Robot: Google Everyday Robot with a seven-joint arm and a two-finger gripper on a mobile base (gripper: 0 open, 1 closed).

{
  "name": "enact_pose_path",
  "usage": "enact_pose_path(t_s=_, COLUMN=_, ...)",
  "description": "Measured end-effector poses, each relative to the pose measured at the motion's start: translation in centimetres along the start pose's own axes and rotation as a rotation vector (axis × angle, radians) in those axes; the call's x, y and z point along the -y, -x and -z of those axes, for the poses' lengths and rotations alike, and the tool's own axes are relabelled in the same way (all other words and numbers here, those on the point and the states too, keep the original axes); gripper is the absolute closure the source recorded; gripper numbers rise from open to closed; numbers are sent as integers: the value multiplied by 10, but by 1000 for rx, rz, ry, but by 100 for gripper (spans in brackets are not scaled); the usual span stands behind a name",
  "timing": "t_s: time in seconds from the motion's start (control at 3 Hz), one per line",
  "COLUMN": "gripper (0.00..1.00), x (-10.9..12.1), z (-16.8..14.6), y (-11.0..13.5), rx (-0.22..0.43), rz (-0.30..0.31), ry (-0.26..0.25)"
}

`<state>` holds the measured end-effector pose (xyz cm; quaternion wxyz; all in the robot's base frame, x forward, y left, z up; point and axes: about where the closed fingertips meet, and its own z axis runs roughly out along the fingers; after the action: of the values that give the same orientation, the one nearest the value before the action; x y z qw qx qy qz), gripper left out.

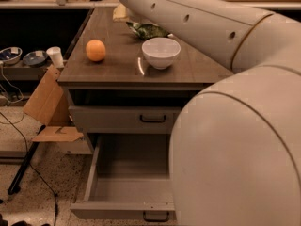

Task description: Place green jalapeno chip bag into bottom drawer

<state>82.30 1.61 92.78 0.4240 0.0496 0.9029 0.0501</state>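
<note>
From my seat I could see only part of the pincer: the arm swept up from 4 o'clock and left the view near 12 o'clock, with a tan finger showing below it just left of the bag. Whether the pincer was spread or closed, or held anything, I could not tell. The bag lay on the surface at 12 o'clock from the bowl, just beside it and partly hidden under the arm. I judged the arm was there to reach the bag. The orange sat well apart at 9 o'clock from the bowl, clear of that reach. The bottom drawer stood pulled out at 6 o'clock below the surface, bare inside where I could see, ready to take the bag. The upper drawer was shut, which left the drop unobstructed. The grasp was not yet confirmed.
</note>
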Motion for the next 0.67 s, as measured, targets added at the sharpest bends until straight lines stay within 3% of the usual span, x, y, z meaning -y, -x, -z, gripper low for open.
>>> enact_pose_path(t_s=0.67, gripper=0, x=0, z=-4, y=1, rx=20, rz=-17, ry=-20)
